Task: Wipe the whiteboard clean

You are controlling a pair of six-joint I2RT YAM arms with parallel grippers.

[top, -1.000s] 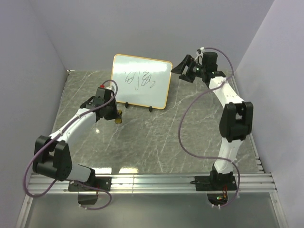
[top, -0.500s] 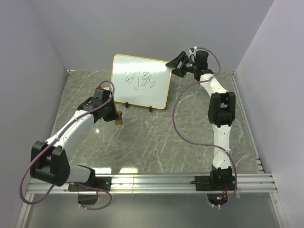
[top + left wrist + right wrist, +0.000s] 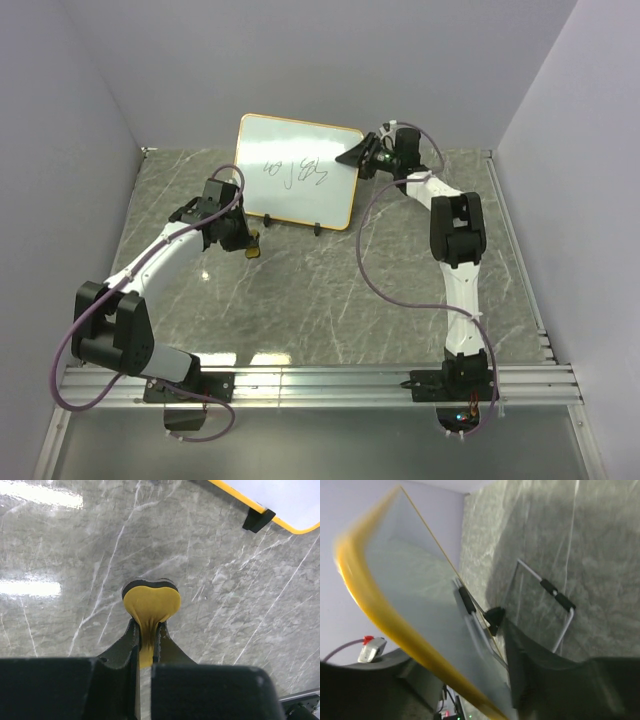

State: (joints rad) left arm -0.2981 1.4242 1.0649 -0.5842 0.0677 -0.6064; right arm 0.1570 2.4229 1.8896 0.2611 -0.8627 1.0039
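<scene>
1. My left pincer (image 3: pixel 147 630) is pressed together on a little yellow eraser (image 3: pixel 151 600) with a black back.
2. The eraser sticks out just past my left fingertips, and the grey table (image 3: pixel 75 605) is under it.
3. The whiteboard (image 3: pixel 298 170) stands up ahead of my left pincer and a bit to its right. It is near but not touching.
4. One black foot (image 3: pixel 257 519) of the board shows there too.
5. Black scribbles (image 3: pixel 295 175) are on the front of the board.
6. My right pincer (image 3: pixel 355 158) is up at the top corner of the board, on the side nearest my right arm.
7. The board's yellow edge sits between my two right fingers.
8. That view is blurry, so I cannot tell if those fingers are pinching the board or only sitting around it.
9. Past my right pincer, behind the board, is a thin wire leg (image 3: pixel 555 597).
</scene>
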